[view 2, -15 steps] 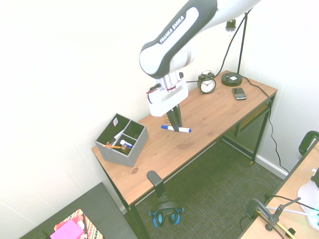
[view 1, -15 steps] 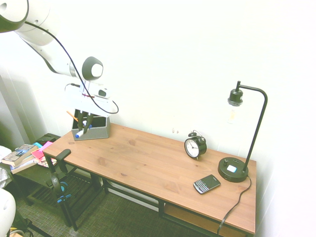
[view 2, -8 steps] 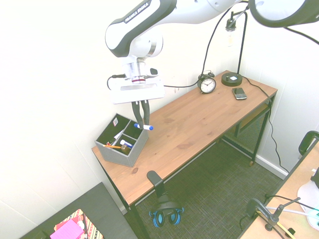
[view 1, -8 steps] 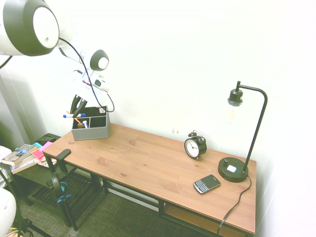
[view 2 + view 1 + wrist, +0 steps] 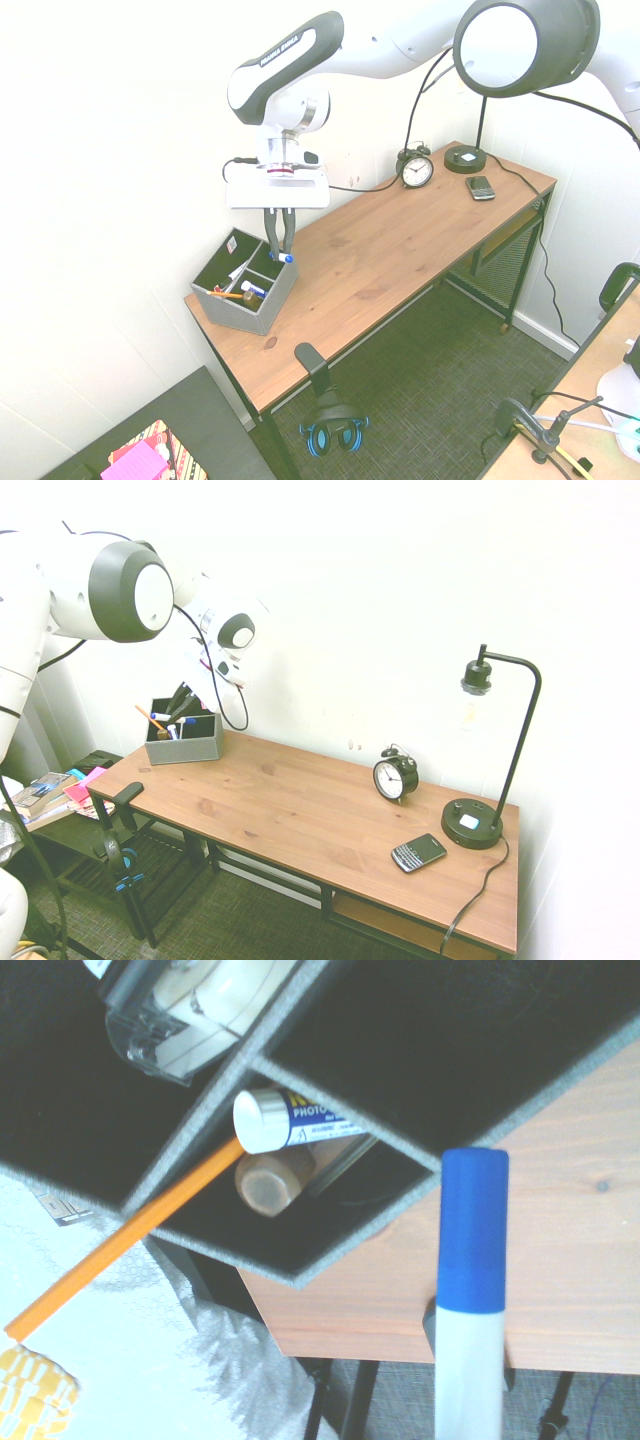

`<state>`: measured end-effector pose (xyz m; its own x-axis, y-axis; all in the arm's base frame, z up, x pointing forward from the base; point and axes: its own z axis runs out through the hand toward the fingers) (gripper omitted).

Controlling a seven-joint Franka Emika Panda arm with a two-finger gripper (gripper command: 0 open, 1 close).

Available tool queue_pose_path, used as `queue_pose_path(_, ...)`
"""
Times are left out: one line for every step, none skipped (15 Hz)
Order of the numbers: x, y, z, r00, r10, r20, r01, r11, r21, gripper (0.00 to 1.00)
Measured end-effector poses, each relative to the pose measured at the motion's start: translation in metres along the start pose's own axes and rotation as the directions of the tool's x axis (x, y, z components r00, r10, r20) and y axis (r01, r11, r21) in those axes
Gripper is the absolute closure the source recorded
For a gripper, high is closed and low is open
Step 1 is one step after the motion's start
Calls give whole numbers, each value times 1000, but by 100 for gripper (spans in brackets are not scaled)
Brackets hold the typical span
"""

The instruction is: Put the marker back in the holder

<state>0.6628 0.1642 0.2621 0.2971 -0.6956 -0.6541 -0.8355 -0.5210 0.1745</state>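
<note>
Marker hovering right over the holder, almost there

Jaws are clamped on the marker [image 5: 281, 257], blue cap sticking out just above the holder [image 5: 262, 303] at the counter [image 5: 400, 250] end; I'd tip it cap-down over an open compartment, clear of the divider and orange pencil [image 5: 120, 1235], before letting go

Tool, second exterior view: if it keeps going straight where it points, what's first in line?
Probably the holder. The tool, shut on the marker, points down over the right-hand compartments; the marker's blue cap would likely arrive first. Which compartment or wall is unclear.
</note>
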Motion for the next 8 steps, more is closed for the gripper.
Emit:
queue_pose_path(4, -2, 0, 1000, 1, 11, -1, 1000, 15, 100)
queue_pose_path(8, -4, 1, 1000, -2, 15, 2, 1000, 25, 100)
queue_pose_path(12, -6, 5, 1000, -1, 16, 1, 1000, 28, 100)
queue_pose_path(16, -8, 9, 1000, 2, 16, -3, 1000, 30, 100)
queue_pose_path(21, -10, 13, 1000, 2, 15, -3, 999, 34, 100)
queue_pose_path(25, -12, 15, 1000, -4, 10, 3, 999, 42, 0)
queue_pose_path(28, -13, 15, 1000, -11, 8, 11, 999, 47, 0)
queue_pose_path(30, -13, 16, 1000, -16, 7, 16, 999, 49, 0)
